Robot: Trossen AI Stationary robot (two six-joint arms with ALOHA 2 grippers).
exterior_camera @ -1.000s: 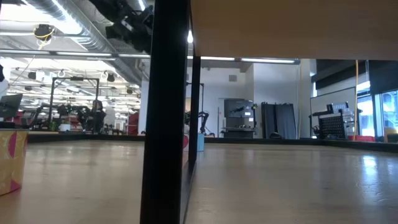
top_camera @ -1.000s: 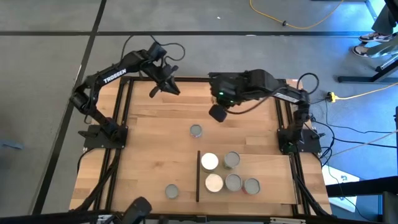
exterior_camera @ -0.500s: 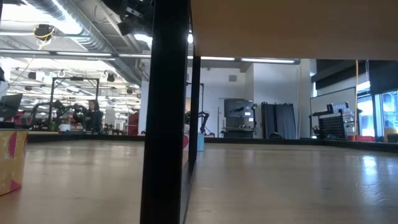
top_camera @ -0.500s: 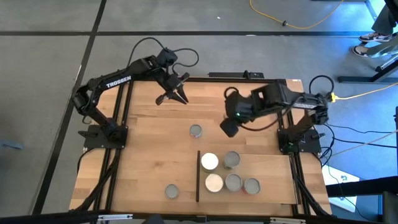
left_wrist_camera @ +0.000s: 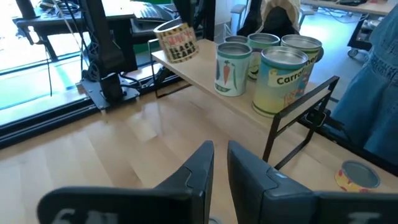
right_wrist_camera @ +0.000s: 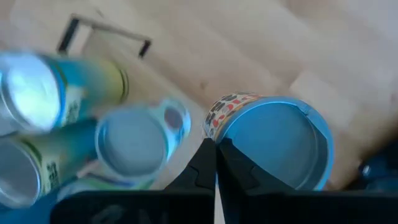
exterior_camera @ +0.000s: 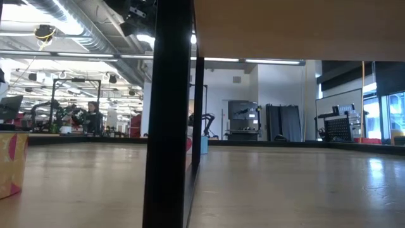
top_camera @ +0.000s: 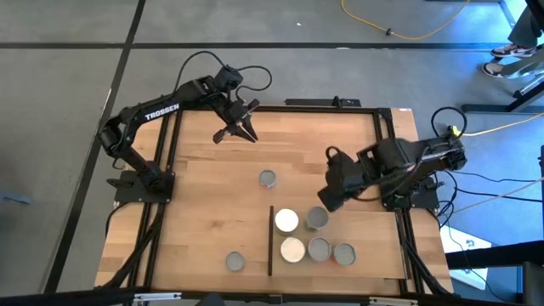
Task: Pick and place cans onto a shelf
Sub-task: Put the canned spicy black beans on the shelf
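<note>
Light-wood tabletop in a black frame is seen from above. At its front the shelf is placed, and five cans are already set on it. One can is left just beside the shelf's dark strip, and another can stands farther back in the middle, so, with the can in the right gripper, three placements are judged to remain. The right gripper is held over the shelf's back edge, closed on the rim of a can. The left gripper hangs near the far edge, slightly parted, with nothing held. Beyond, a grey floor and a yellow cable are seen.
</note>
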